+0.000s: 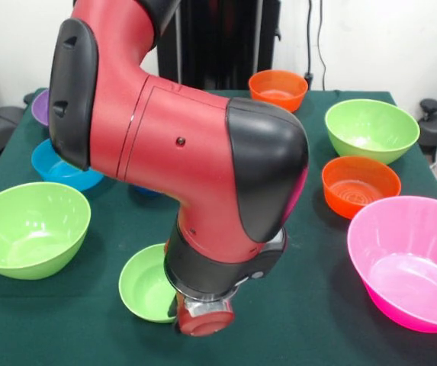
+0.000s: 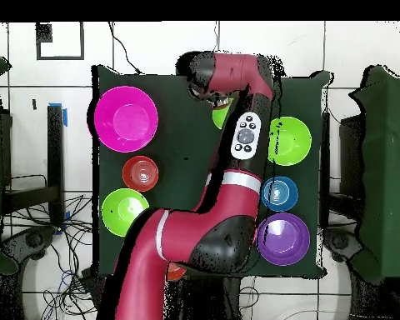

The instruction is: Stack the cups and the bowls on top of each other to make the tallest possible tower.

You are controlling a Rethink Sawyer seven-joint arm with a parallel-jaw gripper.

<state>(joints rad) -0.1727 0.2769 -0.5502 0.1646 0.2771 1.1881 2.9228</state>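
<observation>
No tower is showing yet; every visible bowl but the one under the arm is sitting singly and empty on the green table (image 1: 310,320). The arm (image 1: 195,152) is hanging low over a small lime bowl (image 1: 146,286) at the table's near edge in the front view, so a pick there is likely the step in hand. The jaws are hidden under the wrist; cannot tell how they are standing. The step calls for a firm rim grip and a clean lift. Outward: large lime bowl (image 1: 29,229), blue bowl (image 1: 58,169), purple bowl (image 2: 284,238), two orange bowls (image 1: 359,185) (image 1: 277,88), second lime bowl (image 1: 371,130), big pink bowl (image 1: 409,259).
</observation>
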